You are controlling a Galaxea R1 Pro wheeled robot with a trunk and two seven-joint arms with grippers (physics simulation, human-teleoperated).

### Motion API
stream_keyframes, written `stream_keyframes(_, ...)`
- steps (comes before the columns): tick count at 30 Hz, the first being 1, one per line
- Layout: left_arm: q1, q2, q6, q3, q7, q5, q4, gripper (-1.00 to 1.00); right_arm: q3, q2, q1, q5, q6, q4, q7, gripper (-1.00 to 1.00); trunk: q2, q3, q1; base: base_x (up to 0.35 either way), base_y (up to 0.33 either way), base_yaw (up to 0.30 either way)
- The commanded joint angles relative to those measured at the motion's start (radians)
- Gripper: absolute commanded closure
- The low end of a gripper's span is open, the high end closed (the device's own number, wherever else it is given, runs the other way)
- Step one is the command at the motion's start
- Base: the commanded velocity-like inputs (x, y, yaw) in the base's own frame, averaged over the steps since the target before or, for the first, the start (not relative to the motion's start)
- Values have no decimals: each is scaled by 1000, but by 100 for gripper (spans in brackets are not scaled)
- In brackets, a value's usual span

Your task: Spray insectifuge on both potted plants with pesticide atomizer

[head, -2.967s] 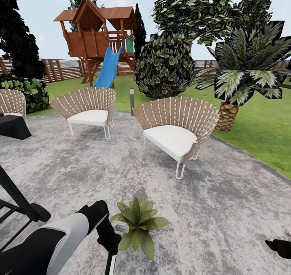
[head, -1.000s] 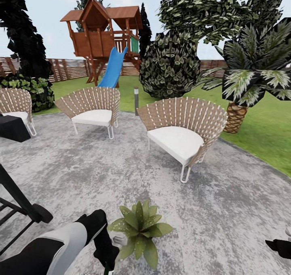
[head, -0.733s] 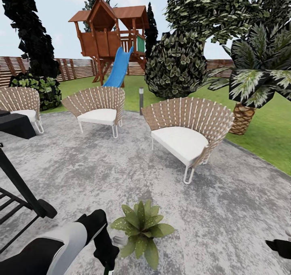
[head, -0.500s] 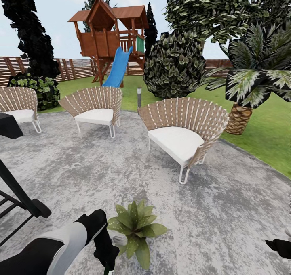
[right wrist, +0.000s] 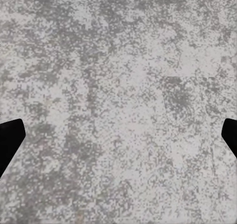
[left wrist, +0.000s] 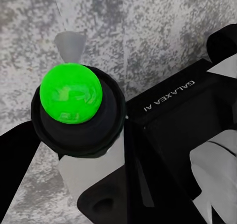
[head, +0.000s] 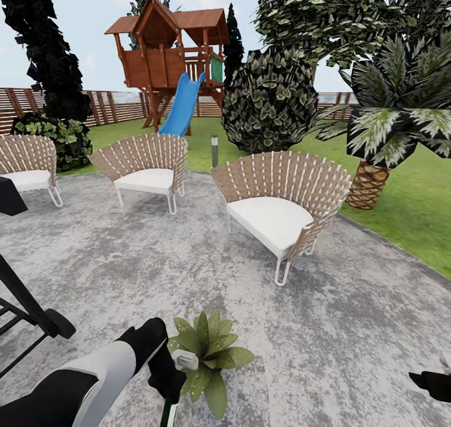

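The pesticide atomizer (head: 186, 359) is in my left gripper (head: 169, 378), which is shut on it low in the head view. Its whitish trigger head is in front of the leaves of the broad light-green potted plant (head: 210, 352) on the round grey patio (head: 351, 326). In the left wrist view the atomizer (left wrist: 74, 120) sits between dark fingers (left wrist: 15, 155), with a bright green ball (left wrist: 71, 92) on its dark round end. The narrow spiky potted plant is out of view. My right gripper (head: 431, 381) hangs open over bare paving, its fingertips (right wrist: 9, 140) far apart.
Three wicker chairs with white cushions stand on the patio: one close ahead (head: 282, 204), one further left (head: 147, 167), one at the far left (head: 28, 163). A black frame (head: 31, 308) is at my left. A palm (head: 388, 126), lawn (head: 413, 214) and a playhouse with a slide (head: 166, 57) lie beyond.
The whole view swung slightly left, then held almost steady. My left arm has lifted a little, and the atomizer's white head now sits higher in front of the plant's leaves.
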Motion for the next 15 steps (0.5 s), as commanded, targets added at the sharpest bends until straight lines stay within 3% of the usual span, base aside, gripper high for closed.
stream_keyframes(1, 0, 0, 3, -7, -9, -2, -3, 100, -1, 1, -1, 6, 2, -1, 7, -100, 0, -1, 0, 0, 0, 0)
stream_keyframes(7, 0, 7, 1, -6, -9, -2, -2, 100, 2, 2, -2, 7, 3, 6, 6, -100, 0, -1, 0, 0, 0, 0)
stream_keyframes(11, 0, 36, -78, -6, -9, -2, -1, 100, 26, 15, -2, 6, 5, 109, 8, -100, 0, -1, 0, 0, 0, 0)
stream_keyframes(15, 0, 40, -92, -7, -10, -2, 28, 100, 28, 16, -2, 7, 5, 190, 11, -100, 0, -1, 0, 0, 0, 0)
